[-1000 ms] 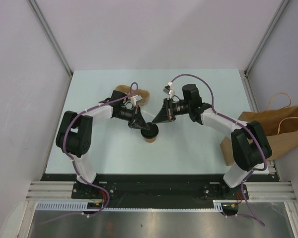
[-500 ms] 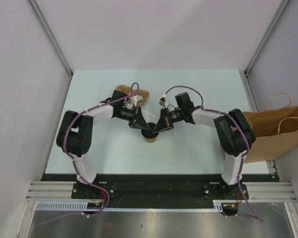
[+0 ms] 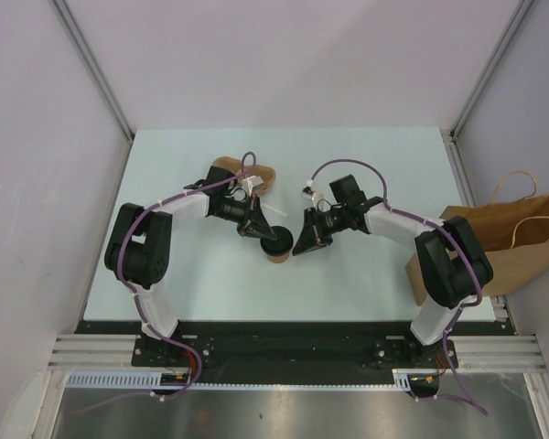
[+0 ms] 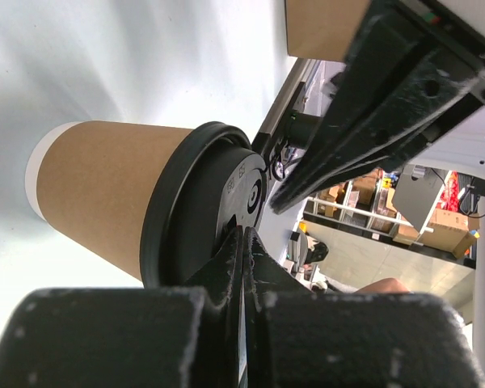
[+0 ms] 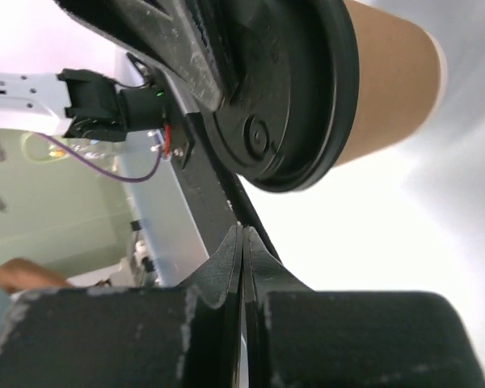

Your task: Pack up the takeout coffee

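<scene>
Sets left gripper [image 3: 262,236], fingers together, against lid of takeout coffee [image 3: 276,245]; holds right gripper [image 3: 299,249], likewise pressed together, just beside. Stands midway on table [image 3: 210,283], well apart from edges and paper bag [image 3: 522,247].

A: Finish of the takeout coffee [image 4: 105,194]?
B: Matt tan kraft paper; lid [image 4: 206,218] is smooth blk plastic w/ slight sheen.
A: And the left gripper [image 4: 241,236]?
B: Blk, grainy, matt.
A: The paper bag [image 3: 522,247], table [image 3: 348,283]?
B: Brown paper, creased; table pale, smooth, matt.

The top camera looks down from above the near edge over the whole table [image 3: 366,183]. Both wrist cameras sit close at mid-table, facing the takeout coffee [image 4: 97,190] from opposite sides.
</scene>
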Available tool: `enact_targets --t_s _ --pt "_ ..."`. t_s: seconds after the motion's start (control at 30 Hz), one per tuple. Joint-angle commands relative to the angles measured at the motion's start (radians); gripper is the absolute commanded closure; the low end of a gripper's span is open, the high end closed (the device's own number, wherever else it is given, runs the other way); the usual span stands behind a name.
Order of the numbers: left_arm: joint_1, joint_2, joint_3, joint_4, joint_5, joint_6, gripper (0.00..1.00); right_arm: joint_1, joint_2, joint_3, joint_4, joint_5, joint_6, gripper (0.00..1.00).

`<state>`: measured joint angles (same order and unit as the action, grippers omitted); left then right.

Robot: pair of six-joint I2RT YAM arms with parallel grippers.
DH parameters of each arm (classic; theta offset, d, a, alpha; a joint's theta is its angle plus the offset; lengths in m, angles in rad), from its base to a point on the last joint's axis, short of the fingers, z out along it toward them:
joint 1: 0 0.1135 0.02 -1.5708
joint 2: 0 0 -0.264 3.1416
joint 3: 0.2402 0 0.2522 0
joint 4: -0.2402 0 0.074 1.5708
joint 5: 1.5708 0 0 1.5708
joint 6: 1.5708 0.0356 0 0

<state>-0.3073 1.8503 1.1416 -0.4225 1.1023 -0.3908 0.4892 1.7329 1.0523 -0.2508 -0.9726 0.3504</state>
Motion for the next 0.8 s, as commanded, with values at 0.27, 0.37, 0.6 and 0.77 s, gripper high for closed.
enact_targets --t_s 0.27,0.37,0.6,0.77 --pt "-0.007 0.044 -0.040 0.022 -0.208 0.076 1.00 -0.024 -0.009 0.002 0.044 0.138 0.085 0.90" --pt "-0.007 0.043 -0.045 0.024 -0.208 0.076 1.00 -0.021 -0.010 0.002 0.065 0.114 0.097 0.86" --pt "-0.007 0.041 -0.045 0.028 -0.206 0.072 1.00 -0.014 -0.009 0.002 0.088 0.086 0.117 0.80" --pt "-0.007 0.040 -0.049 0.036 -0.206 0.067 1.00 -0.006 0.010 0.002 0.102 0.110 0.116 0.79"
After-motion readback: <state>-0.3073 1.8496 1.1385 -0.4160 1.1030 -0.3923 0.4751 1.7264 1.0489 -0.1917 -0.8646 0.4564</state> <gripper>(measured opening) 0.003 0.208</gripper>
